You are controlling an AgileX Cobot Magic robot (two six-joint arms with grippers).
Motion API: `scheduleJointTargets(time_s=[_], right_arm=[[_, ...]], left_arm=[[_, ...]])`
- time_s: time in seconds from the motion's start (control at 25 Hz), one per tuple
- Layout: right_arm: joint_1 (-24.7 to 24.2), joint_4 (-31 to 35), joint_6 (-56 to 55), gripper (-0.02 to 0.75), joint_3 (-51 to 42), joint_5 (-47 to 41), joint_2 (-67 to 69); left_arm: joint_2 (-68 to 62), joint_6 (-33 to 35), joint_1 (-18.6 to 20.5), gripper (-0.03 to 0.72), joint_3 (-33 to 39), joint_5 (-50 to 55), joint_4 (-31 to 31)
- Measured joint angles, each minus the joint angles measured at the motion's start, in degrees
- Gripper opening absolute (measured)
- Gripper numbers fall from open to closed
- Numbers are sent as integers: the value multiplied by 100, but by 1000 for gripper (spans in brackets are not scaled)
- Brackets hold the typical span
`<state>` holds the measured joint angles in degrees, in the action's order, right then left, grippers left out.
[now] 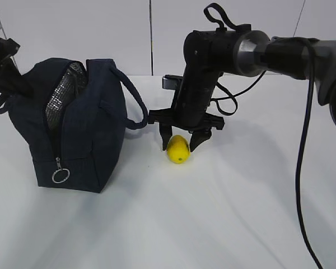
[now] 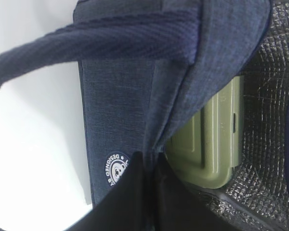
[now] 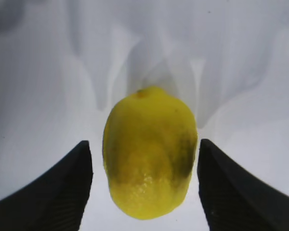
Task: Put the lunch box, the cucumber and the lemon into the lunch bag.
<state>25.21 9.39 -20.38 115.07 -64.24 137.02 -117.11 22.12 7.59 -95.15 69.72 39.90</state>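
Note:
The navy lunch bag (image 1: 84,134) stands at the left with its top unzipped and the silver lining showing. My left gripper (image 2: 151,156) is shut on the fabric edge of the bag's opening, beside the white logo (image 2: 116,167). Inside the bag lies the lunch box (image 2: 212,144), its sage-green lid facing the camera. The yellow lemon (image 1: 178,149) rests on the white table to the right of the bag. My right gripper (image 1: 182,143) hangs over it, open, one finger on each side of the lemon (image 3: 149,154), with a gap at both. The cucumber is out of view.
A loop handle (image 1: 135,103) of the bag arcs out toward the right arm. The zipper's silver ring pull (image 1: 60,175) hangs at the bag's front. A black cable (image 1: 302,168) drops from the right arm. White table (image 1: 213,224) all around.

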Motion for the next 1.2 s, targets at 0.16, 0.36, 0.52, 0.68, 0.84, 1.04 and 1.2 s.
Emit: scheduleJointTargets(time_s=[0.16, 0.36, 0.52, 0.68, 0.84, 1.04, 1.2], right_arm=[[0, -96, -13, 467, 0, -52, 0], [0, -130, -13, 418, 0, -97, 0], [0, -130, -13, 412, 0, -97, 0], [0, -138, -13, 384, 0, -97, 0], [0, -142, -13, 364, 0, -97, 0], [0, -262, -13, 361, 13, -140, 0], [0, -352, 7, 358, 246, -519, 9]], left_arm=[[0, 0, 0, -8, 0, 0, 0], [0, 0, 0, -8, 0, 0, 0], [0, 0, 0, -8, 0, 0, 0], [0, 0, 0, -8, 0, 0, 0], [0, 0, 0, -8, 0, 0, 0], [0, 0, 0, -8, 0, 0, 0], [0, 0, 0, -8, 0, 0, 0]])
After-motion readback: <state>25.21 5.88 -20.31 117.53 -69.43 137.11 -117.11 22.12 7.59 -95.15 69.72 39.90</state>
